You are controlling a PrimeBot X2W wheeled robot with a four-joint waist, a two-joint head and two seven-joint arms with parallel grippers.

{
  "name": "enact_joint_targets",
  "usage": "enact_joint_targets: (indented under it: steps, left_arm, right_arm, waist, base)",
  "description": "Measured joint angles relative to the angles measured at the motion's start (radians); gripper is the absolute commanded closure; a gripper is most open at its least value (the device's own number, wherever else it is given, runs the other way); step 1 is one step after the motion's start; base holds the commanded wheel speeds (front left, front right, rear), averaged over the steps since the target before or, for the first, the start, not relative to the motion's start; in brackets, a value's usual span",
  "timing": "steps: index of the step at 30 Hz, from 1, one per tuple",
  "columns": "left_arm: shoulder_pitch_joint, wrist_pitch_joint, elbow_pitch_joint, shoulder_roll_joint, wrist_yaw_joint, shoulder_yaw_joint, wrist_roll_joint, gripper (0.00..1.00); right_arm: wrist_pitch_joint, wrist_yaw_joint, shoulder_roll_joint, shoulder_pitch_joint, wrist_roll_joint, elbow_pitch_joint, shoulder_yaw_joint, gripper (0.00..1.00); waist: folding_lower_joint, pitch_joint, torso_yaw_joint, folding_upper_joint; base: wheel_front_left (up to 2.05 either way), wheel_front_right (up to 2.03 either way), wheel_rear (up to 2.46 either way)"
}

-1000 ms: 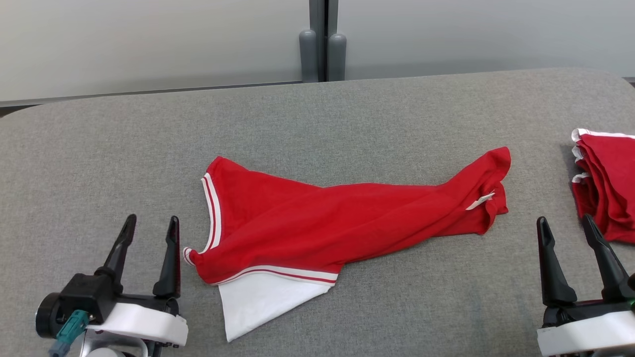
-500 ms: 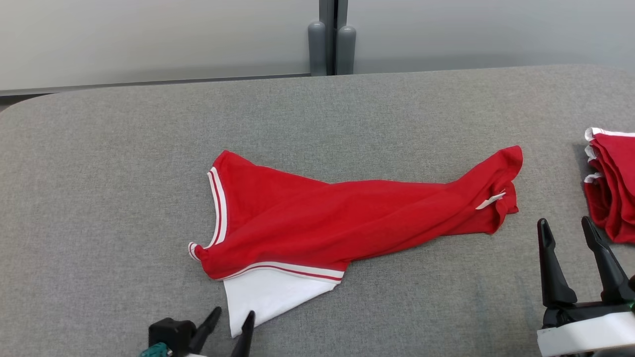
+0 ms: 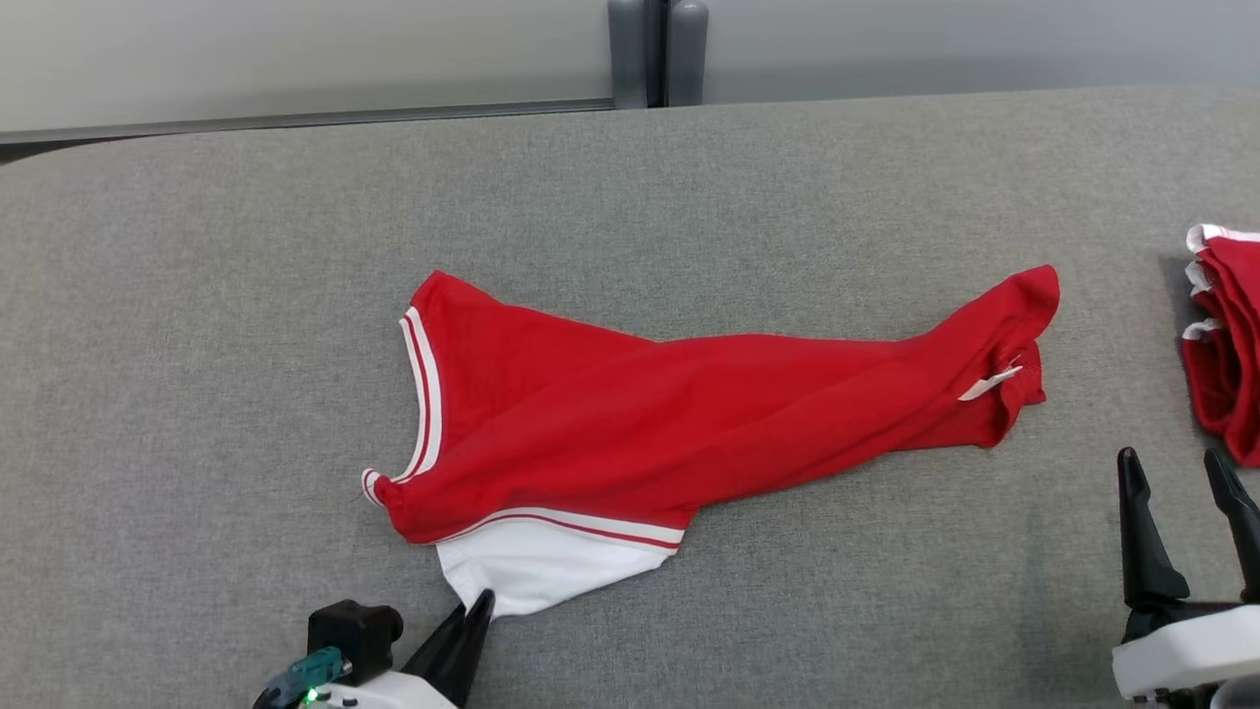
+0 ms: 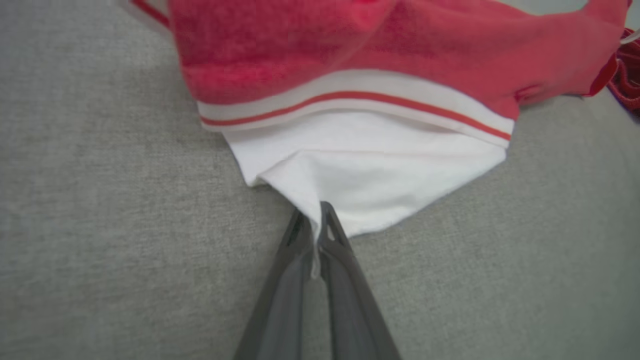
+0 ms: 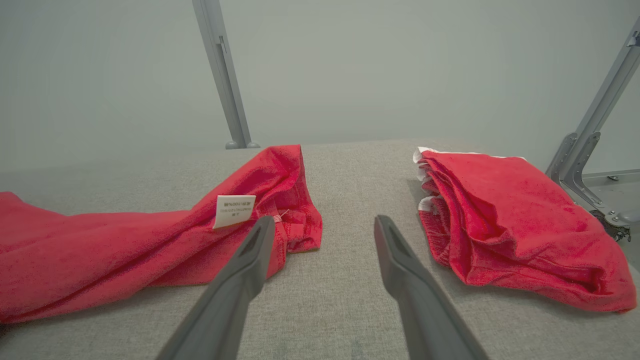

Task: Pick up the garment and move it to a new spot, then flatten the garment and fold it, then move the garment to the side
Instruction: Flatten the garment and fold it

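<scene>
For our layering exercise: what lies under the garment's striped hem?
A white panel, its corner in the left pincer; its extent beneath the red garment is hidden.

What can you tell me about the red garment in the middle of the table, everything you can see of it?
The red garment looks like soft knit cloth, with white bands striped in red and a white panel at its near edge. A white label sticks out near its right end. It lies bunched and twisted lengthwise, unfolded, on the grey table. The left gripper is shut on the white panel's corner.
</scene>
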Motion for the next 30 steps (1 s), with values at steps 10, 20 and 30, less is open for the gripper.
enact_joint_targets:
  steps: [10, 20, 30]
  left_arm:
    - [-0.105, -0.042, 0.001, -0.004, -0.023, -0.017, 0.018, 1.0]
    - [-0.138, -0.105, 0.008, -0.006, -0.028, -0.009, 0.018, 1.0]
    - [-0.143, -0.187, -0.102, 0.038, 0.009, 0.072, 0.01, 1.0]
  right_arm:
    - [-0.002, 0.0, -0.084, -0.223, -0.002, 0.24, 0.121, 0.0]
    - [-0.046, 0.0, -0.107, -0.307, 0.007, 0.351, 0.133, 1.0]
    - [-0.105, 0.0, -0.097, -0.233, 0.047, 0.226, 0.084, 1.0]
  waist:
    - [0.0, 0.102, 0.055, 0.0]
    - [0.0, 0.126, 0.071, 0.0]
    - [0.0, 0.049, 0.046, 0.0]
  base:
    - [0.0, 0.0, 0.0]
    - [0.0, 0.0, 0.0]
    - [0.0, 0.0, 0.0]
